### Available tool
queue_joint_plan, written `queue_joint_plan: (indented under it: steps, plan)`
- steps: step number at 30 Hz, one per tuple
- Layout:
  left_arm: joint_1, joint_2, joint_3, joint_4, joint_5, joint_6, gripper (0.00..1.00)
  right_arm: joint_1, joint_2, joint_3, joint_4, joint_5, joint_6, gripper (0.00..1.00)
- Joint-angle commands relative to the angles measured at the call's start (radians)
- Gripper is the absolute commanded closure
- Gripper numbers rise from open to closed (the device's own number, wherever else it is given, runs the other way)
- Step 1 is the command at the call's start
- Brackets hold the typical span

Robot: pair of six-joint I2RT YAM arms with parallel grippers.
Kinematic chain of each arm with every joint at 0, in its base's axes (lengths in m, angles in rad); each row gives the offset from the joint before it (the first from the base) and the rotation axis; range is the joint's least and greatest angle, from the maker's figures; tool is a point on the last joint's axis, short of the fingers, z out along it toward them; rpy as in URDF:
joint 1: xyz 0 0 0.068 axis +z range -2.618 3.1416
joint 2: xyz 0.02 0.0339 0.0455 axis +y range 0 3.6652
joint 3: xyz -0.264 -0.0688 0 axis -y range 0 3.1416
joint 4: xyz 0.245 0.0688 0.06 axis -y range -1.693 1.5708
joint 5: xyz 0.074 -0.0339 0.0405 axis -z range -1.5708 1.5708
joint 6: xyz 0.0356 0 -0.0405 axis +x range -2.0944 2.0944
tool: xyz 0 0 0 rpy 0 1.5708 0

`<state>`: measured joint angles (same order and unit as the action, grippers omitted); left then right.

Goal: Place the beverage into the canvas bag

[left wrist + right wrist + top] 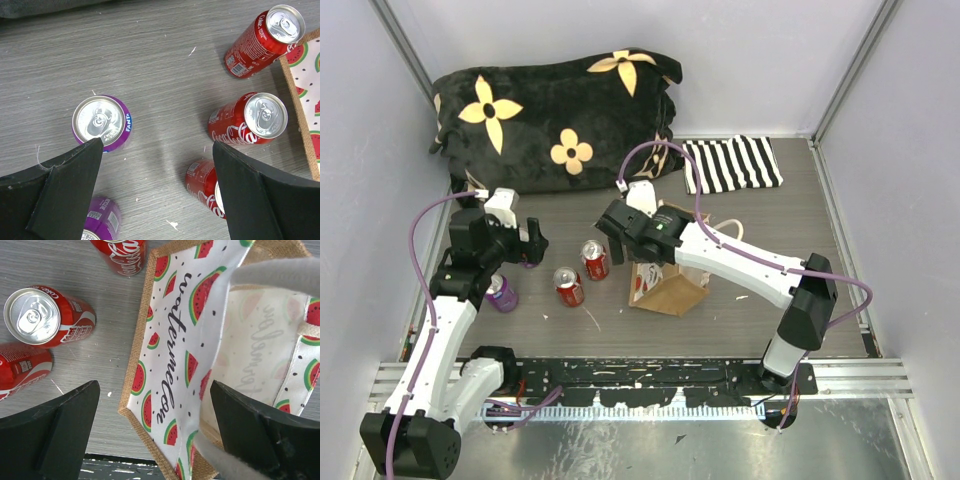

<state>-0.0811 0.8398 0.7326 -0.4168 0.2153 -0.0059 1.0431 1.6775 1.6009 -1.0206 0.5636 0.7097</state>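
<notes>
**Left wrist view: upright cans under spread jaws, bag off to the right**

The left gripper (157,150) hangs with its 2 fingers spread wide and nothing between them. Below it the drinks stand tops up. A purple Fanta can (102,122) sits just off the tip of 1 finger and a red Coke can (247,122) just off the other. A 2nd red can (265,37) stands farther out, and 2 more (1 red, 1 purple) are half hidden behind the fingers. Every can's long axis is vertical, pointing straight up at the camera. A grasp would therefore, I judge, come from above, with the fingers closing across the round body. At that picture's right edge shows a wall of the canvas bag (307,95), just beside the red cans.

The right gripper (154,390) is likewise wide apart and empty. It hovers over the bag's near wall and open mouth, and no can shows in the part of the inside that is visible.

From above, the cans stand between the 2 arms, and the bag stands upright on the robot's right of them, beneath the right arm. The left arm looks better placed for a pick. The carry would run to the robot's right, where the right gripper now hangs over the mouth.
</notes>
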Motion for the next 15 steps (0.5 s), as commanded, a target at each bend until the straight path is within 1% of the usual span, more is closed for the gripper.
queue_joint_plan:
  steps: [1, 9, 15]
  plan:
    - [0.003, 0.000, 0.010, 0.030, 0.021, -0.011, 0.02, -0.003, -0.005, 0.002, 0.036, 0.000, -0.014, 0.01]
    - [0.003, -0.021, 0.002, 0.020, 0.019, -0.008, 0.02, -0.004, 0.068, -0.039, -0.004, -0.011, -0.009, 0.00]
    - [0.003, -0.030, -0.009, 0.022, 0.026, -0.014, 0.02, -0.005, 0.068, -0.067, 0.048, -0.049, -0.015, 0.00]
